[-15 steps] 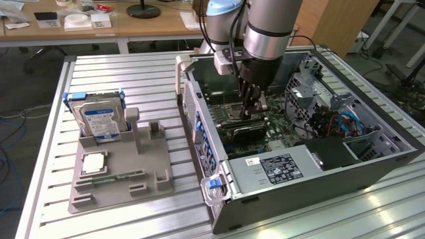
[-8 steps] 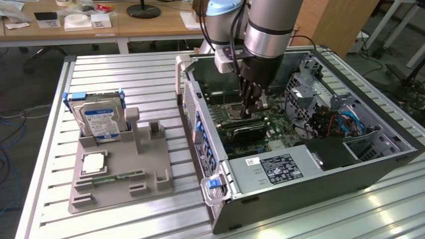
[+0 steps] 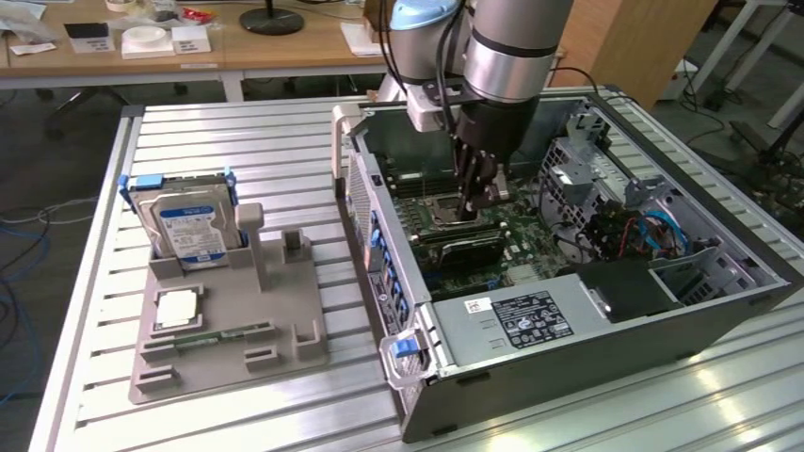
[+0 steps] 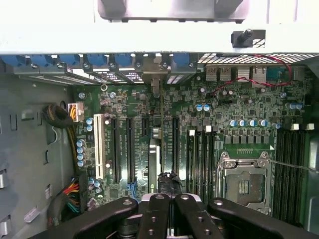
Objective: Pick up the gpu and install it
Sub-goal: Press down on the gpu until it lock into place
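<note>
table (image 3: 251,141): ribbed metal, pale, satin sheen
computer case (image 3: 703,325): dark grey sheet metal, matt
motherboard (image 4: 129,107): green circuit board, glossy
parts holder (image 3: 226,339): grey plastic, matt
gripper (image 4: 167,199): black, smooth, matt
hard drive (image 3: 191,226): bright metal, paper label

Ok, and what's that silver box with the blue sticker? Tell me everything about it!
It's a hard drive: a flat silver metal box with a blue-and-white label and blue plastic rails on its sides. It stands upright in a slot of the grey stand, to the exterior view's left of the open computer. Only the stand touches it.
</note>
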### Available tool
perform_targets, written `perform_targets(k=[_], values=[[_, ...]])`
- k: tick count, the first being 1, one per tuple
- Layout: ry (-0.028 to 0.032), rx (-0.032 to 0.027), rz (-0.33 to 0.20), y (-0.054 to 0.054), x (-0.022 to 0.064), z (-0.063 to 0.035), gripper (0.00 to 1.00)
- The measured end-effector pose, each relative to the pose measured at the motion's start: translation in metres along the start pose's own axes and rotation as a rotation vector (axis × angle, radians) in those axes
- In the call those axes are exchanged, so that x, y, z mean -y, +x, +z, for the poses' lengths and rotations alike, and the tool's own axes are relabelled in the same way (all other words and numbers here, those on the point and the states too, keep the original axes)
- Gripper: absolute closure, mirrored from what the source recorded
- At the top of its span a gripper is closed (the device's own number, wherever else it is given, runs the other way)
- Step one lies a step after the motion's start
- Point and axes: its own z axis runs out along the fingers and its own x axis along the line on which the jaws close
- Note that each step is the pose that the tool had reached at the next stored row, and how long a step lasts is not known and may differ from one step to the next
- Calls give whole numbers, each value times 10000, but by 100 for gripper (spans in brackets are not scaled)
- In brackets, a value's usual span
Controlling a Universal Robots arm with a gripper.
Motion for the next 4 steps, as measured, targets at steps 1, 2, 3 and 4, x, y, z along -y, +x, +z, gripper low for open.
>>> perform_targets(k=[1,2,3,4], values=[[-1,-2,0,0,0,-1,89],[0,-2,0,0,0,-1,89],[-1,-2,0,0,0,-1,89],[-1,-2,0,0,0,-1,89]])
